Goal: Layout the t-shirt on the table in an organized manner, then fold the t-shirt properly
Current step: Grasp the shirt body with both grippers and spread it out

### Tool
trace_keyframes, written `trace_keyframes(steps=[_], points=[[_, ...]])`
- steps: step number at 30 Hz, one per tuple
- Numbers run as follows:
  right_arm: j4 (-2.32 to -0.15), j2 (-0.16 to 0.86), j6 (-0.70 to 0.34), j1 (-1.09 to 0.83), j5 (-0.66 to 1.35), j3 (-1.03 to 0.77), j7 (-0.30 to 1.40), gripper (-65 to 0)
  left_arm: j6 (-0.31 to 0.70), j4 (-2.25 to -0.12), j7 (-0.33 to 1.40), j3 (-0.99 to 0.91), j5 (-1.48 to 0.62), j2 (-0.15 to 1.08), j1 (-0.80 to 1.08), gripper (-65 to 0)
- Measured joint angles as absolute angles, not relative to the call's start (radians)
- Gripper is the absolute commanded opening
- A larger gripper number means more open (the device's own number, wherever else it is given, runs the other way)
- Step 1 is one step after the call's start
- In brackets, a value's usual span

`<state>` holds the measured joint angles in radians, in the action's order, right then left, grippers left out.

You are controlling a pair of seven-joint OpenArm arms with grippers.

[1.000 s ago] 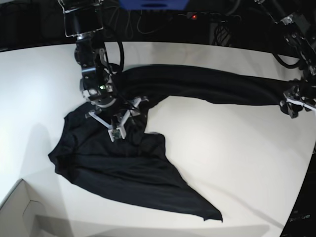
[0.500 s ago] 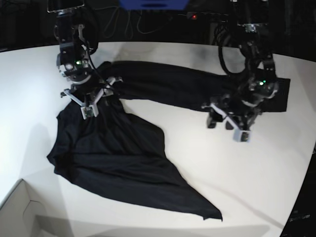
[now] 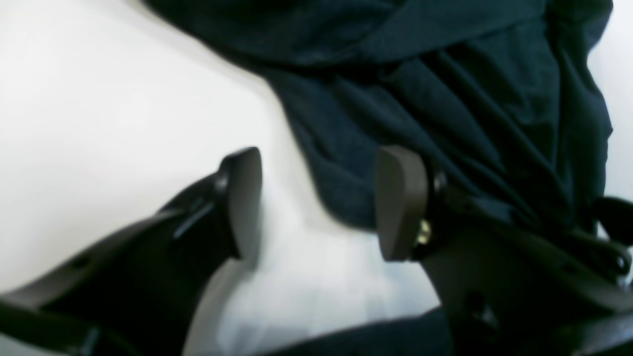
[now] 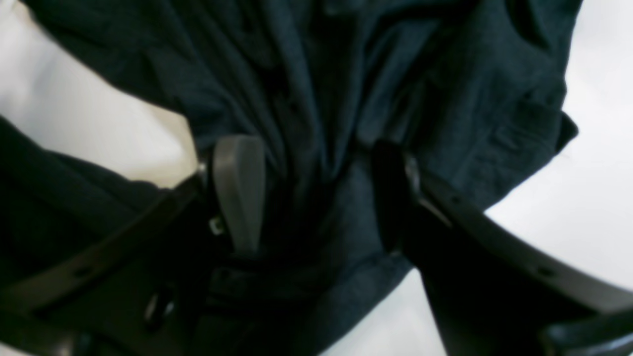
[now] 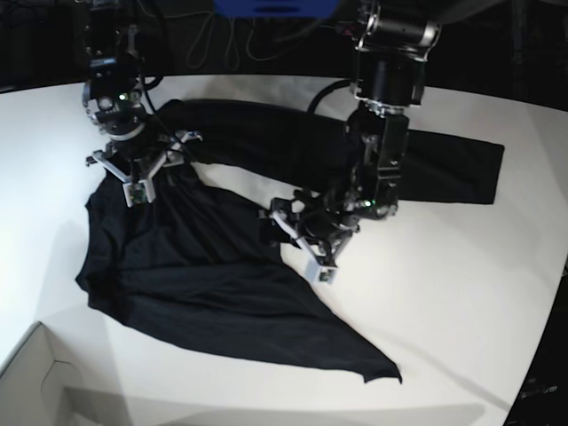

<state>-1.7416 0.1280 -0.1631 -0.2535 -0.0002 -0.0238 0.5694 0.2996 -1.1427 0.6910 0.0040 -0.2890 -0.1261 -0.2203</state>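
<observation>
The black t-shirt lies spread over the white table, one long sleeve stretched to the right and a hem corner pointing to the front. My right gripper hovers over the shoulder area at the left. In the right wrist view it is open, with bunched fabric filling the gap between its fingers. My left gripper hovers at the body's right edge in the middle. In the left wrist view it is open over bare table, and the shirt's edge reaches in by the right finger.
A pale box corner stands at the front left. The table's curved edge drops into darkness at the right. Cables and a blue object lie behind the back edge.
My left arm swung from the far right sleeve end to the middle, leaving the sleeve laid out. My right gripper moved back and left, and the shoulder fabric shifted with it.
</observation>
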Motion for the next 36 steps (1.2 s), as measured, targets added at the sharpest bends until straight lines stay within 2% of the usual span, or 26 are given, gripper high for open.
trace_keyframes(steps=[4,10,11,12,14,15,16,17,20,23,31,36], points=[[-1.752,0.122,-0.163,-0.253,0.000,-0.023,0.572,-30.2,0.306,-1.020,0.579,0.024,-0.304,-0.153,-0.250,-29.4],[-1.752,0.121,-0.163,-0.253,0.000,-0.023,0.572,-30.2,0.311,-0.875,0.427,0.157,-0.322,-0.150,-0.312,-31.1],[-1.752,0.121,-0.163,-0.253,0.000,-0.023,0.572,-30.2,0.311,-0.874,0.426,0.171,-0.321,-0.150,-0.313,-35.0],[-1.752,0.121,-0.163,-0.254,0.000,-0.023,0.572,-30.2,0.311,-0.874,0.439,0.178,-0.320,-0.152,-0.313,-41.9],[-1.752,0.121,-0.163,-0.252,0.000,-0.023,0.572,-30.2,0.310,-0.889,0.465,0.178,-0.316,-0.149,-0.306,-62.4],[-1.751,0.121,-0.163,-0.250,0.001,-0.023,0.572,-30.2,0.311,-0.905,0.475,0.179,-0.313,-0.135,-0.293,-65.0],[-1.748,0.121,-0.163,-0.250,0.001,-0.023,0.571,-30.2,0.317,-0.924,0.485,0.178,-0.333,-0.118,-0.279,-65.0],[-1.745,0.121,-0.163,-0.249,0.001,-0.023,0.572,-30.2,0.322,-0.959,0.507,0.173,-0.339,-0.099,-0.263,-61.3],[-1.704,0.121,-0.163,-0.241,0.002,-0.022,0.567,-30.2,0.299,-1.083,0.591,0.082,-0.361,-0.057,-0.208,-65.0],[-1.655,0.123,-0.164,-0.214,-0.001,-0.021,0.568,-30.2,0.293,-1.242,0.657,-0.045,-0.393,-0.008,-0.117,-64.8],[-1.623,0.122,-0.163,-0.189,0.000,-0.022,0.566,-30.2,0.300,-1.593,0.768,-0.294,-0.418,-0.009,0.026,-64.8],[-1.623,0.123,-0.163,-0.189,0.001,-0.021,0.564,-30.2,0.299,-1.781,0.776,-0.345,-0.419,-0.014,0.117,-64.8]])
